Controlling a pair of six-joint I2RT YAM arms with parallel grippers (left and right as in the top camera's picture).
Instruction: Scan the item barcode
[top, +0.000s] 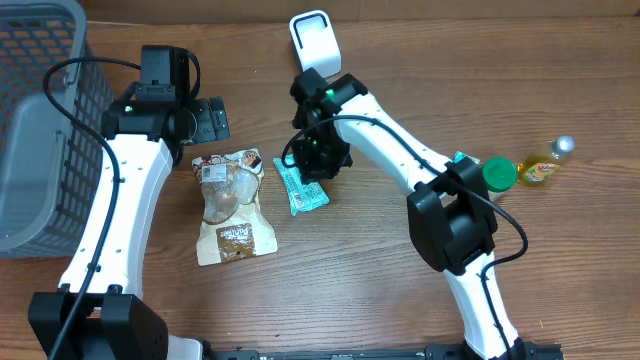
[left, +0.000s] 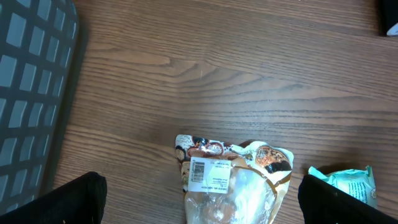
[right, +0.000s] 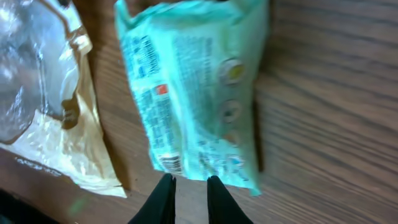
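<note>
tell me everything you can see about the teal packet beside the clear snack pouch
The teal crinkled plastic packet lies flat on the wooden table, long and narrow, printed side up: small text, round icons, a red mark, a barcode near one end. That end sits at the tips of the right claw, fingers close together; whether they pinch it is unclear. A gold-edged clear pouch lies beside it, apart.

Brown wood-grain table (top: 330, 290) — even light, soft glare.
</note>
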